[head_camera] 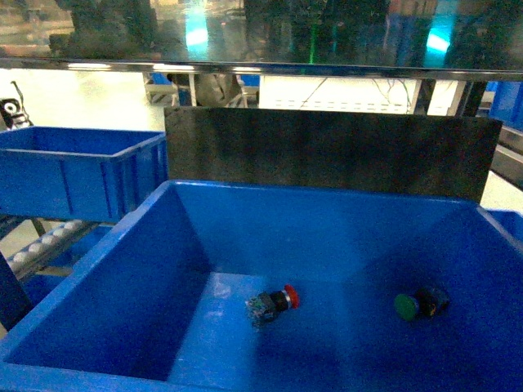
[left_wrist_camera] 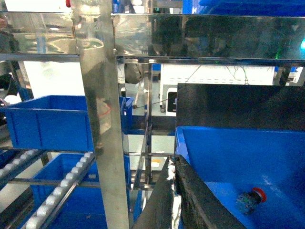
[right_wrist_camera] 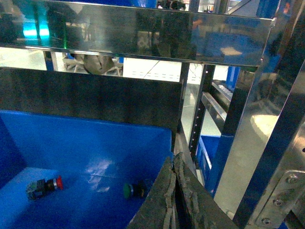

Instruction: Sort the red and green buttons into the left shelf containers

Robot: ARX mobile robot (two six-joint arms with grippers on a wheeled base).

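Observation:
The red button (head_camera: 274, 303) lies on its side on the floor of a big blue bin (head_camera: 155, 253), and the green button (head_camera: 418, 305) lies to its right in the same bin. On the left shelf stands one blue container (head_camera: 78, 171). Neither gripper shows in the head view. In the left wrist view my left gripper (left_wrist_camera: 174, 161) is open and empty, hanging by the bin's left rim, with the red button (left_wrist_camera: 251, 199) below to its right. My right gripper (right_wrist_camera: 175, 158) is open and empty at the bin's right rim; the green button (right_wrist_camera: 132, 190) and the red button (right_wrist_camera: 45, 186) lie below to its left.
A steel shelf post (left_wrist_camera: 102, 124) stands between my left gripper and the left shelf container (left_wrist_camera: 50, 121). Roller tracks (left_wrist_camera: 57, 195) run under that container above a lower blue bin (left_wrist_camera: 71, 186). A dark board (head_camera: 327, 151) rises behind the big bin. More steel posts (right_wrist_camera: 267, 143) stand to the right.

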